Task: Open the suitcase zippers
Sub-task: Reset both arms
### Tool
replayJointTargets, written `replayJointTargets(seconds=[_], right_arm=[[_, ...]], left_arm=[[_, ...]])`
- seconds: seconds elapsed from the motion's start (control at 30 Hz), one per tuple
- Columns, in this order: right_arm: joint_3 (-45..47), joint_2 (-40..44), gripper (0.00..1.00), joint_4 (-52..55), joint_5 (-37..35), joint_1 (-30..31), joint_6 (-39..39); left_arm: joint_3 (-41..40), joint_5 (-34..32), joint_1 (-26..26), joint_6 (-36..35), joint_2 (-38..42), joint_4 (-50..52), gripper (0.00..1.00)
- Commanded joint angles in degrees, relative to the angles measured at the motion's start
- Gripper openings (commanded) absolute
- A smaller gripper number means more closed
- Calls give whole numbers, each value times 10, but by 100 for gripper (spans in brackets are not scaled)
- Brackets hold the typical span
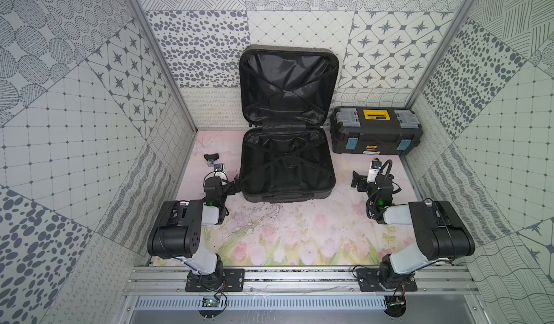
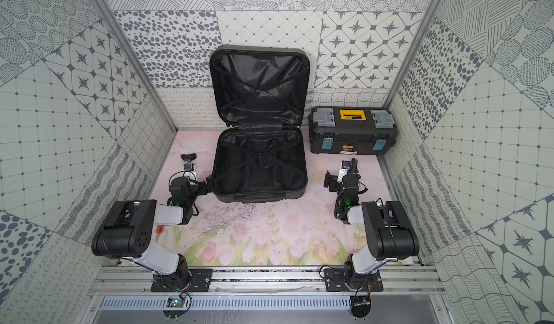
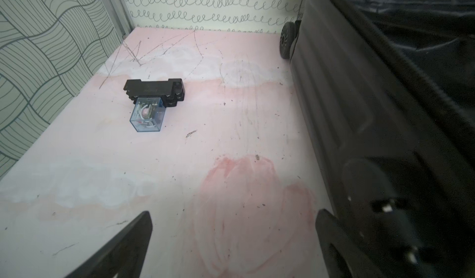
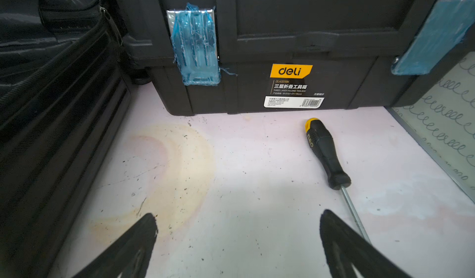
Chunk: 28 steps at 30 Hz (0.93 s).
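The suitcase (image 1: 287, 163) lies unzipped, lid propped on the back wall (image 1: 209, 52) at twelve o'clock, so, job seemingly done, my left gripper (image 3: 234, 213) and right gripper (image 4: 239, 213) sit wide and empty at its eight and four.

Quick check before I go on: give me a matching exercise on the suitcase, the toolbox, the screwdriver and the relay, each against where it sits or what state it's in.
Things:
1. suitcase
2. toolbox
3. screwdriver
4. relay

Place or state:
A. lies flat on the table in front of the toolbox
B. lid shut, standing at the back wall
C. on the table, left of the suitcase
D. lies open, its lid standing up at the back wall

Pairs: 1-D, 2-B, 3-A, 4-C.
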State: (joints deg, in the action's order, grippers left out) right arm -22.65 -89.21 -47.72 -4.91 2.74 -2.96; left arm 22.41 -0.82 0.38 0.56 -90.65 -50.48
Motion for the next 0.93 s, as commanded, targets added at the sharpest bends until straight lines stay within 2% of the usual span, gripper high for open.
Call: replayJointTargets(seconds=[0.0, 0.37, 0.5, 0.9], right_arm=[[-8, 2, 100, -4, 6, -4, 8], [-8, 1, 99, -6, 2, -1, 9], [-12, 0, 99, 0, 31, -2, 19], [-13, 0, 99, 2, 33, -2, 19]], left_arm=[[11, -23, -9, -25, -2, 7, 99], [11, -24, -10, -25, -2, 7, 99], [11, -24, -10, -25, -2, 7, 99], [11, -24, -10, -25, -2, 8, 99]])
